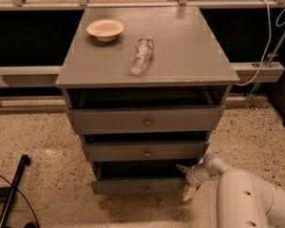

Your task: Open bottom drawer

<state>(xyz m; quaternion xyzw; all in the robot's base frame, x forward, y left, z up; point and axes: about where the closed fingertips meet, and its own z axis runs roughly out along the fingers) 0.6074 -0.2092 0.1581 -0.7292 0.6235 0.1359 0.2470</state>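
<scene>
Three grey drawer fronts are facing the camera. The bottom drawer (133, 185), the narrowest, is sitting lowest in the cabinet (180, 56), jutting a little toward the near side with a dark gap showing above it. The gripper (185, 180) is hovering at the drawer's right end, its fingers spread wide, one above the front and one below. Whether they are touching the wood I cannot tell. The pulling step seems to be in hand, with the drawer only partly out. The next move is likely calling for a firm hold on that right edge, then a level draw straight toward the near side.
</scene>
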